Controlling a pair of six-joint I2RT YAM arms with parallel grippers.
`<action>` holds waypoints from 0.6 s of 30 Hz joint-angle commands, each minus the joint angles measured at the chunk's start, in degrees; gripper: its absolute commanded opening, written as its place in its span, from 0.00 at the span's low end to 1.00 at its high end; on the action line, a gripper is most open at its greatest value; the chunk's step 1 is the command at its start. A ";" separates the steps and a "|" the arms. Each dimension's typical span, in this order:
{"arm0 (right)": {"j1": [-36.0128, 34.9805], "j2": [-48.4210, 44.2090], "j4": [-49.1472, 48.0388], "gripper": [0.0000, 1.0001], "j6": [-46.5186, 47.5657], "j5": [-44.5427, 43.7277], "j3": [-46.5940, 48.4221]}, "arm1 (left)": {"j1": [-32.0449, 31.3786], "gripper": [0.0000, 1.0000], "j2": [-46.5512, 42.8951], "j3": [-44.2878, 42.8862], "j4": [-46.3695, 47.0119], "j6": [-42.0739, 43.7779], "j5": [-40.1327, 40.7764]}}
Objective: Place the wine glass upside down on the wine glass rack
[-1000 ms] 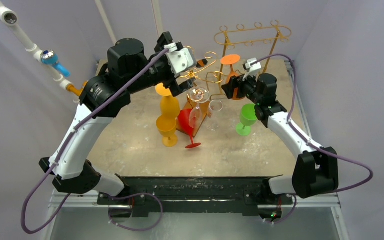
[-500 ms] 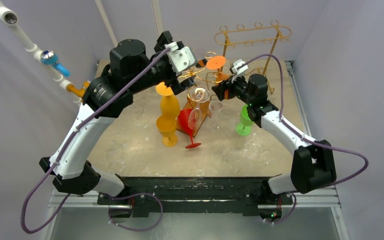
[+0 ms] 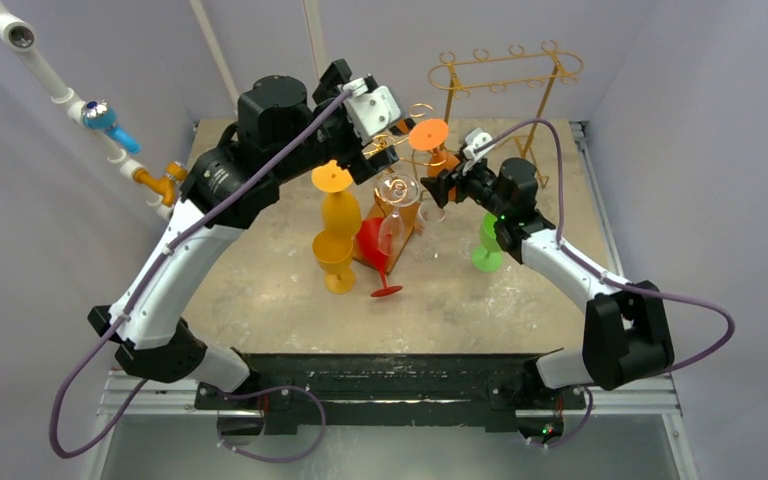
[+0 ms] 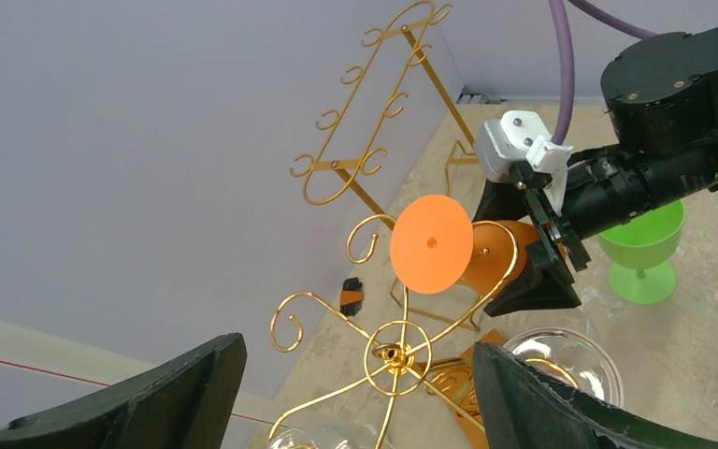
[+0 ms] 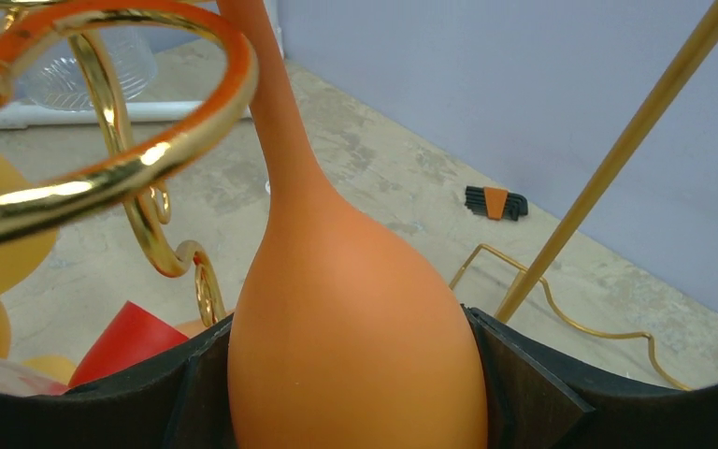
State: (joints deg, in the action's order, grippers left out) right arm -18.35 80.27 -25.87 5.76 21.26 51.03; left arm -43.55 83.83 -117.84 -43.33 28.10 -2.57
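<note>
My right gripper (image 3: 444,184) is shut on the bowl of an orange wine glass (image 5: 337,281) and holds it upside down, its round foot (image 3: 428,134) on top. The glass hangs beside the small gold wire rack (image 3: 407,152). In the right wrist view a curled rack arm (image 5: 103,178) crosses in front of the glass stem. The left wrist view shows the foot (image 4: 431,244) just beyond the rack hub (image 4: 397,355). My left gripper (image 4: 357,348) is open and empty, right above the hub.
A taller gold rack (image 3: 505,70) stands at the back. A green glass (image 3: 490,240), two yellow glasses (image 3: 335,235), a tipped red glass (image 3: 375,250) and clear glasses (image 3: 397,195) crowd the rack's base. A hex key set (image 5: 494,201) lies by the wall.
My right gripper has carried the orange glass left, from near the tall rack to the small rack's arm. My left arm has shifted slightly right above the rack.
</note>
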 commanded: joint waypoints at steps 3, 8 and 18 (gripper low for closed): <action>-0.22 -1.51 -9.42 0.24 2.99 4.84 -1.54 | -0.16 0.97 2.00 -0.26 -8.84 -8.12 18.42; -0.23 -2.37 -10.98 0.24 4.63 6.16 -3.56 | -0.13 0.96 3.21 -0.61 -9.94 -7.55 20.49; -0.21 -2.96 -13.38 0.26 6.01 7.14 -4.97 | -0.18 0.94 4.42 -1.03 -10.73 -7.54 21.12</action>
State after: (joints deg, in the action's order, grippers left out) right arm -18.57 80.16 -33.32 10.33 26.83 47.29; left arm -43.55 87.53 -117.84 -43.16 28.08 0.49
